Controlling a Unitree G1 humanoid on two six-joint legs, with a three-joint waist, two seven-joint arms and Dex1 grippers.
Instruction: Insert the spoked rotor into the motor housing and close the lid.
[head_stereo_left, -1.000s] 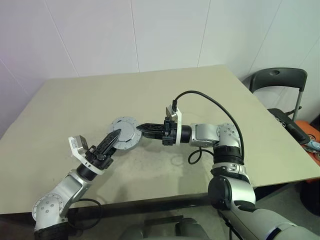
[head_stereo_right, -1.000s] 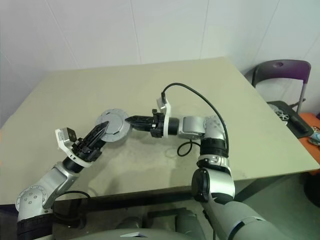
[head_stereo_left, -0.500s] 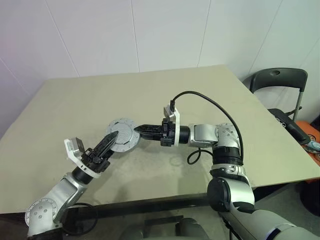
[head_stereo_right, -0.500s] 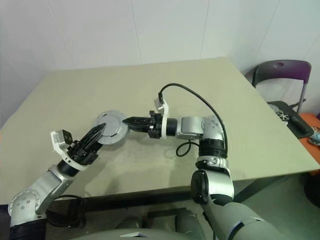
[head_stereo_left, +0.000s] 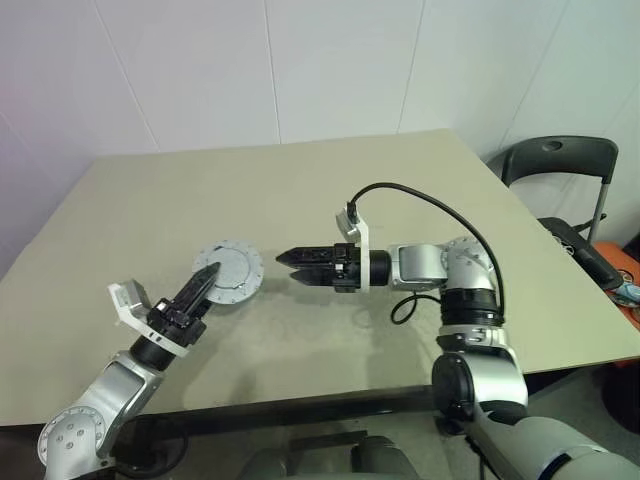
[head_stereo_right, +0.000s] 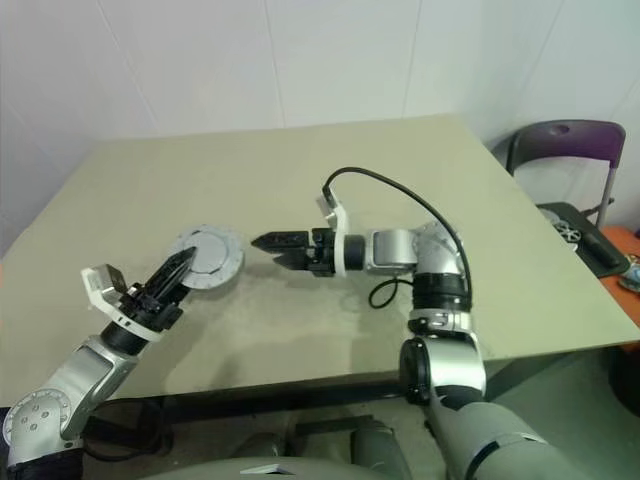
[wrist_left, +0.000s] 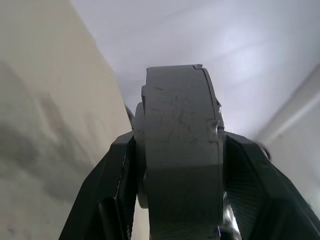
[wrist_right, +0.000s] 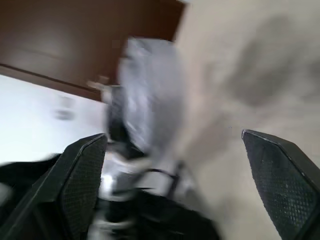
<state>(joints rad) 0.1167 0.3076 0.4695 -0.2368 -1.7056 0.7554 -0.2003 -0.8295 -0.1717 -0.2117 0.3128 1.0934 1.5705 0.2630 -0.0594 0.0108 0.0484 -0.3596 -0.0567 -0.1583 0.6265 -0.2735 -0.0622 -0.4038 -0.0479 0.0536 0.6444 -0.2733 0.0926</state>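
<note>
The lid (head_stereo_left: 228, 270) is a dull grey round cap with a notched edge, over the left part of the beige table (head_stereo_left: 300, 180). My left gripper (head_stereo_left: 207, 275) is shut on its near rim. In the left wrist view the same piece stands edge-on as a thick grey body (wrist_left: 180, 150), clamped between both fingers (wrist_left: 117, 190). My right gripper (head_stereo_left: 288, 264) points at the lid from the right, open and a short gap away from it. Blurred, the lid (wrist_right: 150, 100) lies beyond its spread fingers (wrist_right: 85, 180). The spoked rotor is hidden, and so are the motor housing's windings.
A black cable (head_stereo_left: 420, 200) loops over my right forearm. A black folding chair (head_stereo_left: 555, 160) stands off the table's right side, with dark and orange items (head_stereo_left: 600, 265) below it. The table's front edge (head_stereo_left: 300, 405) runs close under both arms.
My right gripper has opened, let go of the lid and drawn back to the right. The left gripper has carried the lid to the left.
</note>
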